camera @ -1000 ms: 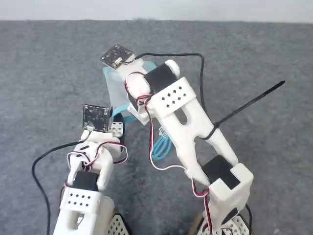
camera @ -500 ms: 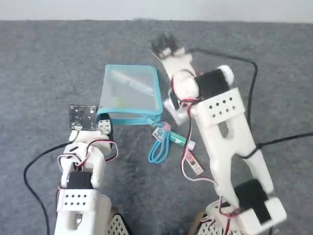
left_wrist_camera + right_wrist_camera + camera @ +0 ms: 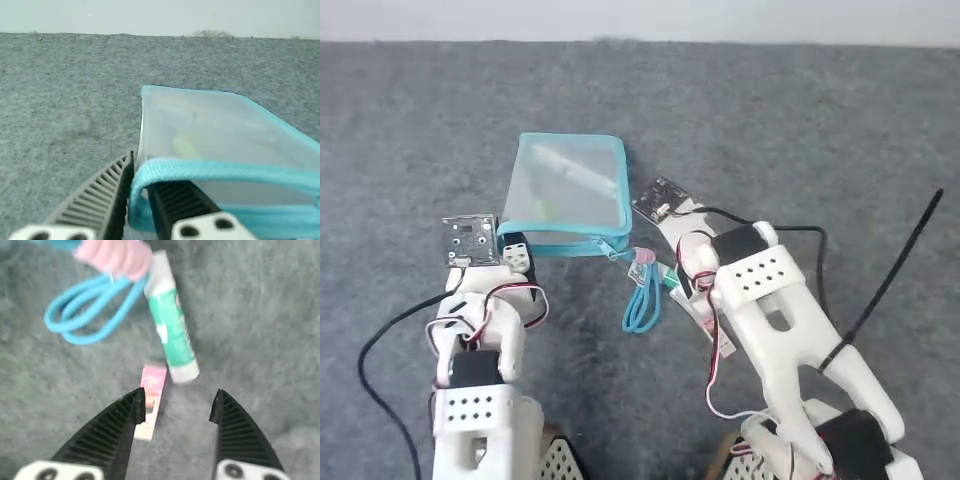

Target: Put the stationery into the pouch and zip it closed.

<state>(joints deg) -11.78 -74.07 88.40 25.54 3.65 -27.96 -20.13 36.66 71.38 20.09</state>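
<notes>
A translucent pouch (image 3: 570, 190) with a teal zip edge lies flat at mid table, with a white pen-like item and a yellow-green item (image 3: 185, 146) inside. My left gripper (image 3: 516, 250) is at its near left corner, shut on the teal edge (image 3: 137, 197). A teal cord loop (image 3: 641, 303) with a pink toggle (image 3: 642, 268) trails from the zip. My right gripper (image 3: 177, 407) hangs open just above a green and white glue stick (image 3: 172, 325) and a pink eraser (image 3: 151, 400), which lies by one finger. In the high view the right gripper (image 3: 682, 275) covers part of the glue stick.
Grey carpet-like mat (image 3: 800, 130) covers the table, bare to the far side and to the right. A black cable tie (image 3: 900, 265) sticks out from the right arm. Both arm bases stand at the near edge.
The right arm swung off the pouch, drew back toward the near side and came down over the glue stick and eraser. The pouch and the left gripper holding it shifted a little left.
</notes>
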